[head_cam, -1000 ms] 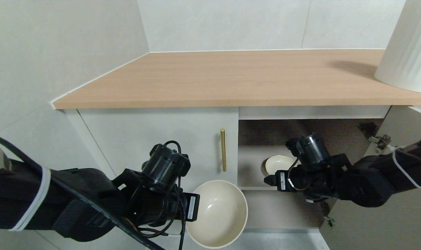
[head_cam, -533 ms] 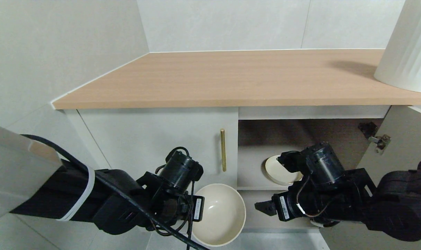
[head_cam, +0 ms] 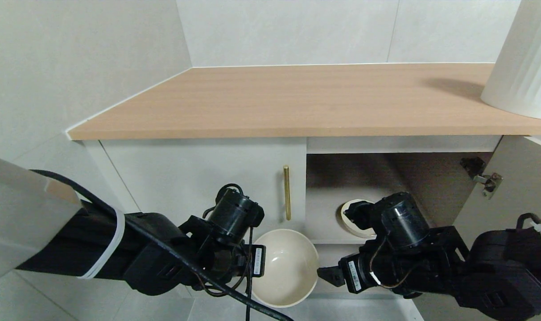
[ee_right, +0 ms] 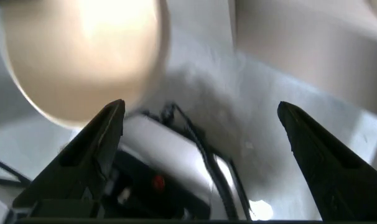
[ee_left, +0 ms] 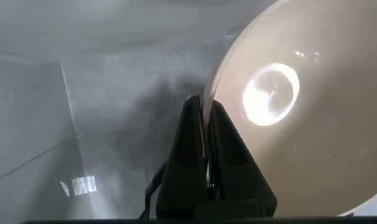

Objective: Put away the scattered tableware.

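Black left gripper (head_cam: 255,263) sits below and just left of the brass handle (head_cam: 287,192), in front of the closed cabinet door (head_cam: 199,178). Its jaws are pinching the rim of the cream bowl (head_cam: 288,267). In the left wrist view, the left gripper (ee_left: 204,106) has one finger on each side of the thin rim, and light glares off the inside of the bowl (ee_left: 300,112). The bowl is held off the floor, mouth up and tilted a little, directly below the handle.

Right of the handle the cupboard stands open. A small cream dish (head_cam: 353,229) rests on the shelf (head_cam: 324,214) inside, partly hidden by the right arm. The right gripper (head_cam: 326,274) is lower than the handle and to its right. It points towards the bowl with its tip just beside the rim, and I cannot tell whether they touch. The right wrist view shows this gripper (ee_right: 201,124) with its jaws spread wide and nothing between them, and the bowl (ee_right: 83,50) lies just beyond one fingertip (ee_right: 107,143).

Further right, the open door (head_cam: 511,178) hangs on a metal hinge (head_cam: 488,182). Above the handle runs the wooden worktop (head_cam: 297,98), with a white ribbed vessel (head_cam: 520,62) at its far right end.
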Available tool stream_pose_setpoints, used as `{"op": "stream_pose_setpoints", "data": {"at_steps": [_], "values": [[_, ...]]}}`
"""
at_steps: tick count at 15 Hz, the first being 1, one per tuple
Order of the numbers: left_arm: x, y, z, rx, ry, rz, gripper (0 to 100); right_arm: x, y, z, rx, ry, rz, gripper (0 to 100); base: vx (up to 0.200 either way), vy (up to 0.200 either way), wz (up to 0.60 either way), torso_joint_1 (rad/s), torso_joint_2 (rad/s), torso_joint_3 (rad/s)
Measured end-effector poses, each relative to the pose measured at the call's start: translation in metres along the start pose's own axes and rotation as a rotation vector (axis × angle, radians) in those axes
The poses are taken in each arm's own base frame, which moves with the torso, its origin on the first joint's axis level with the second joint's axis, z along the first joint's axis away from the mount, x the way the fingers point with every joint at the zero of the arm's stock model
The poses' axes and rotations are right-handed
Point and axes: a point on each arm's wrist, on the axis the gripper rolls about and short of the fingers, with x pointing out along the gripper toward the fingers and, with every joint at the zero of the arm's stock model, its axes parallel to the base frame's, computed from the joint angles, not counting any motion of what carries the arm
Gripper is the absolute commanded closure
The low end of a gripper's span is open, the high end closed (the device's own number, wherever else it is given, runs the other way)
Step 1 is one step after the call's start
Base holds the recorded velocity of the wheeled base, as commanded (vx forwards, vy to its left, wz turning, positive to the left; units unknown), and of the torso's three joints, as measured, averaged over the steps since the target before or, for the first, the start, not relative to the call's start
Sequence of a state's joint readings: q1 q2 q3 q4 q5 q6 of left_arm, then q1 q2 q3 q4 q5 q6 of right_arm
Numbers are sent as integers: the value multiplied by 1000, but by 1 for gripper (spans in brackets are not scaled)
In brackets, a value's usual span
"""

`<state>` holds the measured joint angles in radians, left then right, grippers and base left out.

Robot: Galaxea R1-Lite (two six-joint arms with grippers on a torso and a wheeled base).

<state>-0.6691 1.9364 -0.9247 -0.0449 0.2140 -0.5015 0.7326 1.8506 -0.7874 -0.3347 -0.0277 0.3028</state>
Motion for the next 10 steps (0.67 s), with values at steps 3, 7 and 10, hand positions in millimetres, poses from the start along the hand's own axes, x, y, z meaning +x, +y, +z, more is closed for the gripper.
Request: {"op": "stream_pose_setpoints", "data": {"at_steps": [3, 7, 10], "values": [[-1, -3, -3, 12, 3, -7, 100, 6, 0, -1, 19, -3, -13, 0, 0, 0, 0, 0, 0, 0], [-7, -8, -5, 27, -3, -23, 100, 19, 0, 5, 63, -59, -77, 0, 0, 0, 0, 0, 0, 0], [-9, -9, -7, 35, -2, -28, 100, 24, -1, 4, 65, -52, -82, 0, 0, 0, 0, 0, 0, 0]]}}
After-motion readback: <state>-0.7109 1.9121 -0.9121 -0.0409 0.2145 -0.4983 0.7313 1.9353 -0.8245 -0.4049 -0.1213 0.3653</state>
